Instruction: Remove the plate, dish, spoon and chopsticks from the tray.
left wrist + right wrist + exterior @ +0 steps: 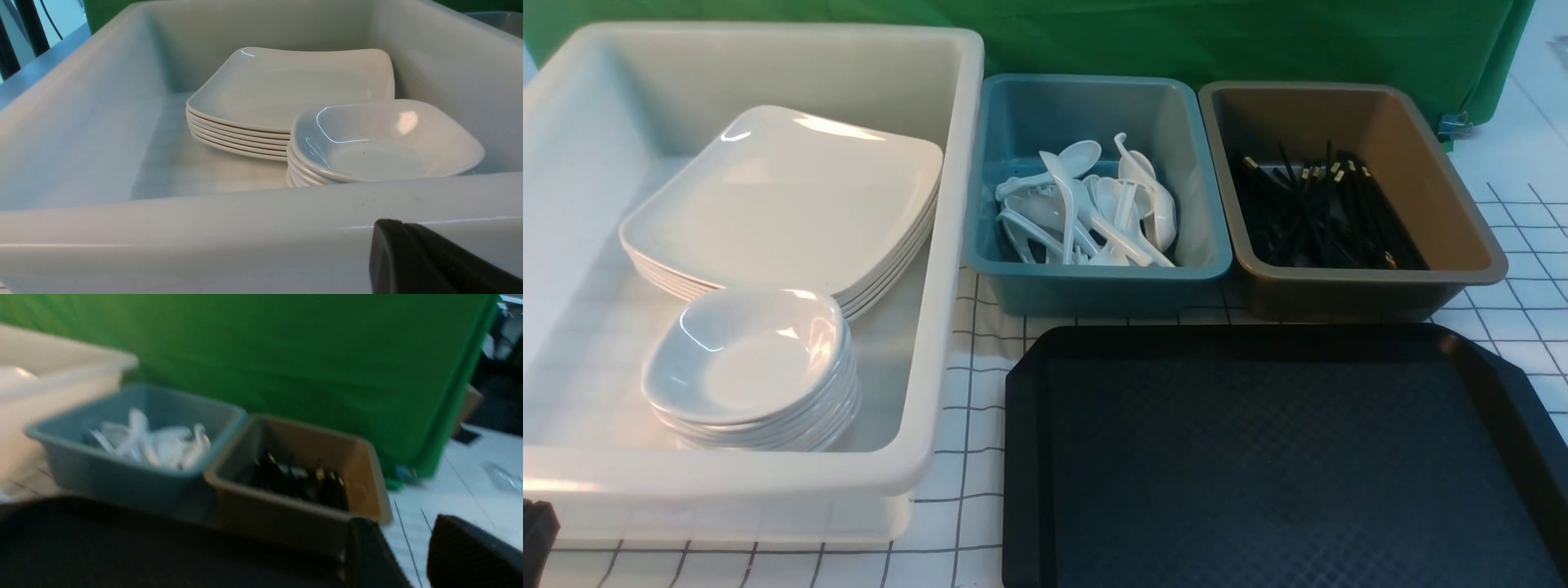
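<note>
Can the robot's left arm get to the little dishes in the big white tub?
Probably yes. The left gripper, shut, sits just outside the white tub's near wall, and the stack of small dishes lies right behind it, uncovered. It must lift over the rim first.

White tub (261, 228) fills the left wrist view, near rim across the foreground. Inside it, stack of rounded-square white plates (294, 85) near center, six edges countable. Stack of small shallow white dishes (384, 141) at 4 o'clock from the plates, touching or just beside them and partly covering their near corner. Left gripper (402, 223) black, low at 5 o'clock in front of the tub's rim, fingers (388, 253) pressed together, nothing between.
</note>
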Controlling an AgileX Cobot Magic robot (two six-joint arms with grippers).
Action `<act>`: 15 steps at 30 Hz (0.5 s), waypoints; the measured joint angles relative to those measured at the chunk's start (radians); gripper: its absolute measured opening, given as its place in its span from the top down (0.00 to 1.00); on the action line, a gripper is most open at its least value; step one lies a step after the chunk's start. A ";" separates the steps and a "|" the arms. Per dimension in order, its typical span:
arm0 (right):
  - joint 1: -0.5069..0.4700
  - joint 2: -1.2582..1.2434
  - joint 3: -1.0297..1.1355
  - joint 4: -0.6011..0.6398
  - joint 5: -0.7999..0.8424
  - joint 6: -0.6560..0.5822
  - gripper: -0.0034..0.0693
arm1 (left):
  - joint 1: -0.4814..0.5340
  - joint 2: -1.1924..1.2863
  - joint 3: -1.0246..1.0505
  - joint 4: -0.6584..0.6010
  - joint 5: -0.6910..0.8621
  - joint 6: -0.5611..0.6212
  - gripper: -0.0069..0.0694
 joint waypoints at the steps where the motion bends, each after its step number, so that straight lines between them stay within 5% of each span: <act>1: -0.029 -0.003 0.041 0.000 0.000 0.002 0.62 | 0.000 0.000 0.000 0.000 0.000 0.000 0.90; 6: -0.134 -0.045 0.147 0.000 0.064 0.039 0.62 | 0.000 0.000 0.000 0.001 0.000 0.001 0.90; 15: -0.145 -0.109 0.148 0.001 0.101 0.078 0.62 | 0.000 0.000 0.000 0.001 0.001 0.000 0.90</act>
